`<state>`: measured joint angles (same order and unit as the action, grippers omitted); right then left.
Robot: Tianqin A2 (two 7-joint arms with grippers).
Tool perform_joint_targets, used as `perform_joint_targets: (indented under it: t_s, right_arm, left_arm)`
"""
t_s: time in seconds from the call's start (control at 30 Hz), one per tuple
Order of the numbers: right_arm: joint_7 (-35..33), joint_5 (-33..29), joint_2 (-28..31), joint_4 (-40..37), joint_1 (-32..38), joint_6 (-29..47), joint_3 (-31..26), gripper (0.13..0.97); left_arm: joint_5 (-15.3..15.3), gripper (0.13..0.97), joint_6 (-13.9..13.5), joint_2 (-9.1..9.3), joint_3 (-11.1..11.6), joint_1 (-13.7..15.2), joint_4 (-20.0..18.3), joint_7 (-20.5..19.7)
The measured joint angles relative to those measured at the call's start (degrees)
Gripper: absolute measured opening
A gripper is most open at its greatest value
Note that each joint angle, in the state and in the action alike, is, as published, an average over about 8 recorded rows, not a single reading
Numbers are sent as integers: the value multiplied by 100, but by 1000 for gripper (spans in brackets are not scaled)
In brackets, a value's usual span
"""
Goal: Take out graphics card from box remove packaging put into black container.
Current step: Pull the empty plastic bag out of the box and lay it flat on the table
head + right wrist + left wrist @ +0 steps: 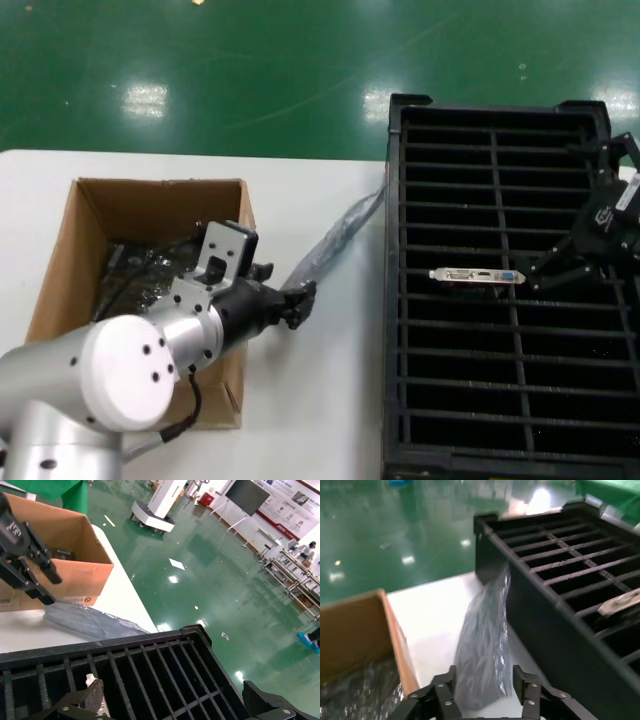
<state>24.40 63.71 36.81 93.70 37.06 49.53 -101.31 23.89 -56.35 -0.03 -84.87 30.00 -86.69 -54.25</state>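
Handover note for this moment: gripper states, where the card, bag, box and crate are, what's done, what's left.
Left gripper: open, at the near end of the empty packaging, which is just falling to the table between the box and the black container.
Right gripper: open, over the container beside the graphics card.
Done: card unbagged and slotted in the container.
Left: withdraw both arms; more bagged items appear to remain in the box.

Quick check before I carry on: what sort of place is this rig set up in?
Most likely a factory or robotics workshop: glossy green floor, a white mobile robot base parked there, and a white bench with a slotted black container for graphics cards.
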Motion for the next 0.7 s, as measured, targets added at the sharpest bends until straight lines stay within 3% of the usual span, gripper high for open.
perform_joint_targets:
  t_s: [0.2,0.3,0.4,0.57,0.7]
  right_arm:
    - [0,0,0,0,0,0,0,966]
    - [0,0,0,0,0,0,0,966]
    - [0,0,0,0,0,0,0,966]
    - [-8,15,-7,-1,-14,-19,4,966]
    - [-56,95,-47,-5,-89,-119,23,966]
  left_arm:
    - [291,429,-266,-6,96,-176,-757,215]
    - [376,483,-260,-15,194,-298,-1176,435]
    - [256,565,18,-23,331,-445,-1547,779]
    - [-200,668,742,-27,527,-668,-1909,1288]
    - [-160,754,993,-59,537,-757,-1927,1440]
